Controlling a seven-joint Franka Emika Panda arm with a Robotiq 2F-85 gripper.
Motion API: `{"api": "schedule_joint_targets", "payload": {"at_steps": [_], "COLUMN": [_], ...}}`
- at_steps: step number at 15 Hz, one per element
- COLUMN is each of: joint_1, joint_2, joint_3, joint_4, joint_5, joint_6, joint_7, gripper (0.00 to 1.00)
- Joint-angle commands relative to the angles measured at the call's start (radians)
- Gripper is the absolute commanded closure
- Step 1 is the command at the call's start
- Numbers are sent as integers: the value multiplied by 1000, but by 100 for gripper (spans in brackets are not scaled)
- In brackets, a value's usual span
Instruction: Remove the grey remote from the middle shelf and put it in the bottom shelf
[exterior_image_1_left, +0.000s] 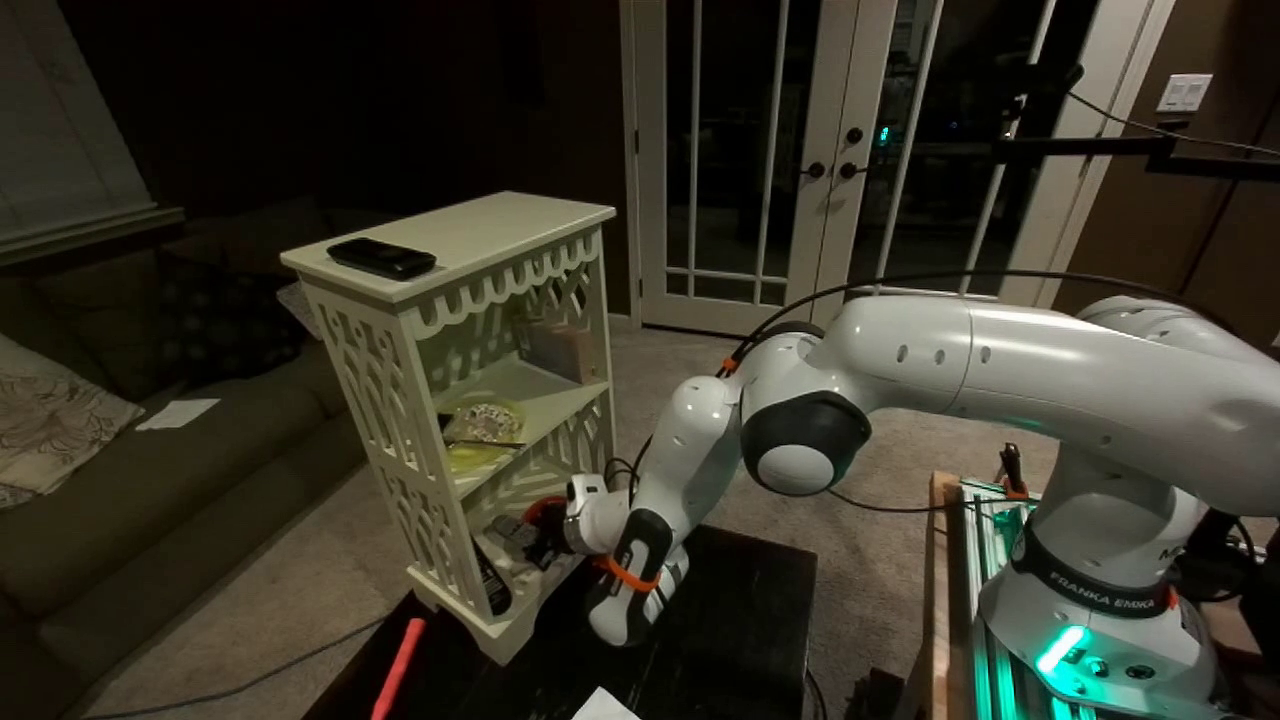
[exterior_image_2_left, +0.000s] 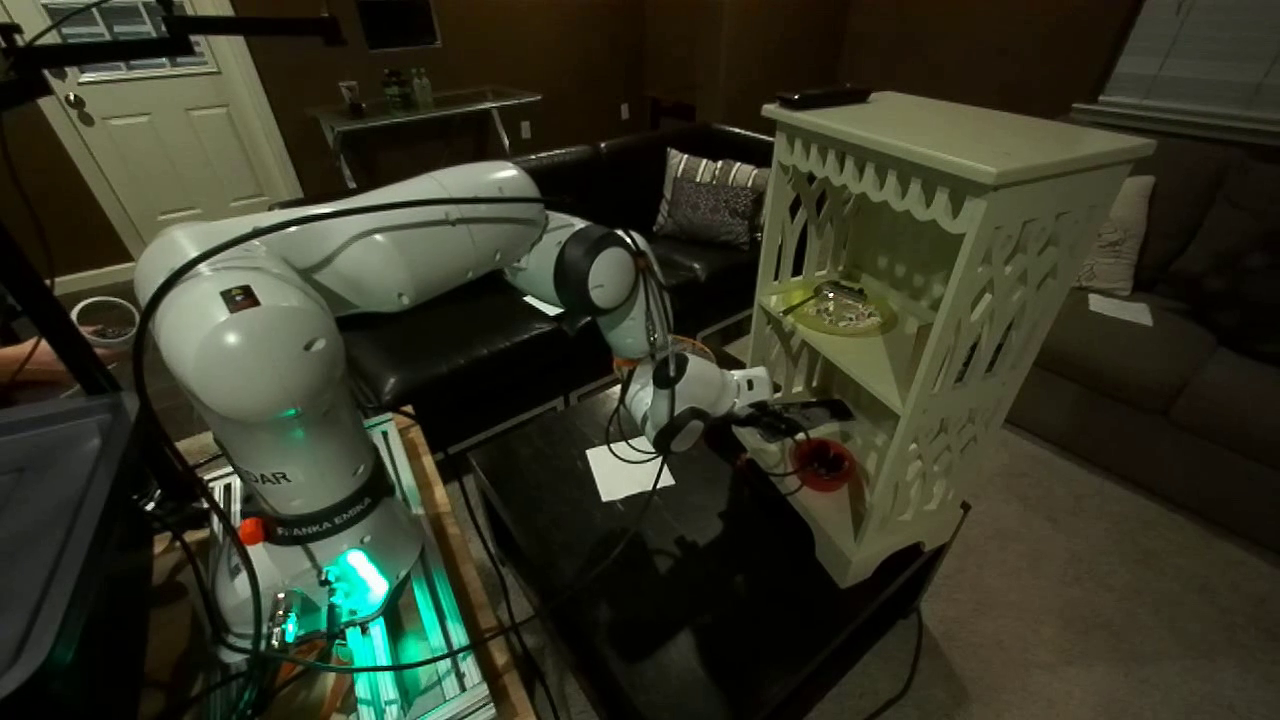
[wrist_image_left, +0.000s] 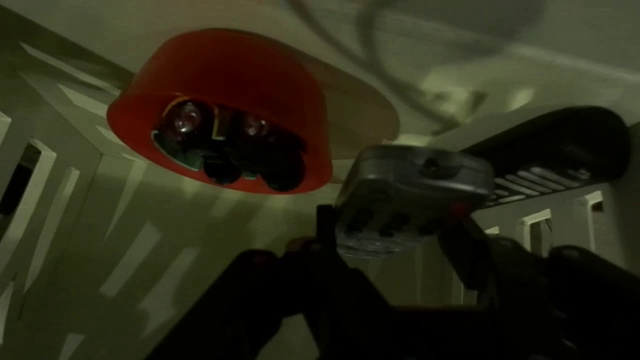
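The hand (wrist_image_left: 391, 232), its jaws set no wider than the load, grips the grey remote (wrist_image_left: 412, 200) over the bottom shelf (exterior_image_2_left: 838, 512); whether the remote's underside rests there cannot be told. Release while it sits tilted could let it topple; sideways drift could knock the red bowl (wrist_image_left: 235, 65) just beside it or the black remote (wrist_image_left: 565, 145) near the lattice side (wrist_image_left: 567, 220). The grey remote appears hard, round-cornered plastic; the bowl is smooth, flared and holds dark parts (wrist_image_left: 282, 172). Farther off, the rack (exterior_image_2_left: 1000, 140) has scalloped trim (exterior_image_2_left: 870, 170), and a yellow-green dish (exterior_image_2_left: 878, 322) rests on the middle shelf (exterior_image_2_left: 868, 360).
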Motion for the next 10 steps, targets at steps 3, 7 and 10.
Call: {"api": "schedule_joint_targets", "payload": {"at_steps": [3,7,10], "joint_1": [34,43,51], "joint_2": [0,0,0], "joint_3": [-16,-22,-34], "joint_4": [11,7,4], "joint_5": [29,34,37], "joint_6": [-45,-77,-107], "joint_7": [4,9,16], "gripper": [69,69,69]}}
